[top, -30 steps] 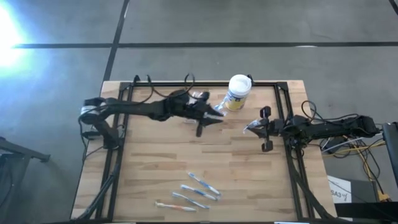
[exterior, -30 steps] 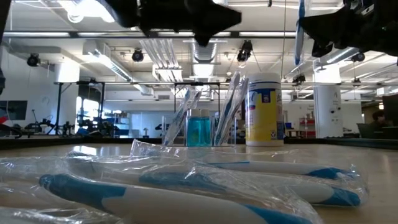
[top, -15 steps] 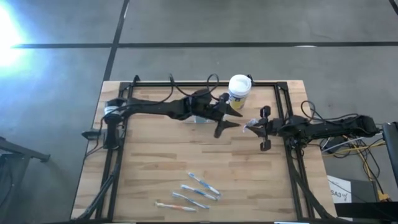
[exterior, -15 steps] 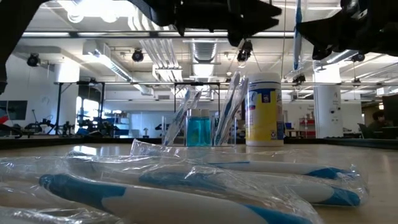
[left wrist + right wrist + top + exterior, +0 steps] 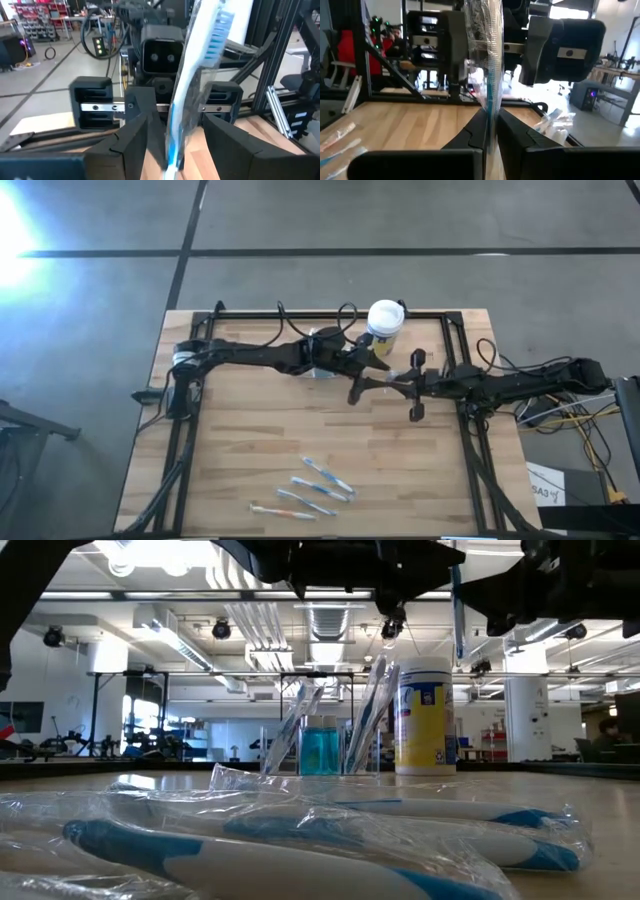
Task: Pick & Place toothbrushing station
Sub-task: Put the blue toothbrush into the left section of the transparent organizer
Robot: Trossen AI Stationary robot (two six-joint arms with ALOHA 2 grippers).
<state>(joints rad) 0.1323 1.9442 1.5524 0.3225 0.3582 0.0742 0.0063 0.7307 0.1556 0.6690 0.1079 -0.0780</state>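
Mid-air handover, it looks like: the right gripper [image 5: 490, 132] pinches a plastic-wrapped blue-and-white toothbrush [image 5: 487, 65] upright, while the left gripper [image 5: 175, 135] stands wide around it. The clear plastic toothbrushing station [image 5: 322, 748] waits beside the white yellow-labelled canister [image 5: 384, 323].

Clear toothbrushing station [image 5: 322, 745] upright, back-centre.

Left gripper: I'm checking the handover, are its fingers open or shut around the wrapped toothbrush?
Open: left gripper fingers stand apart either side of the wrapped toothbrush.
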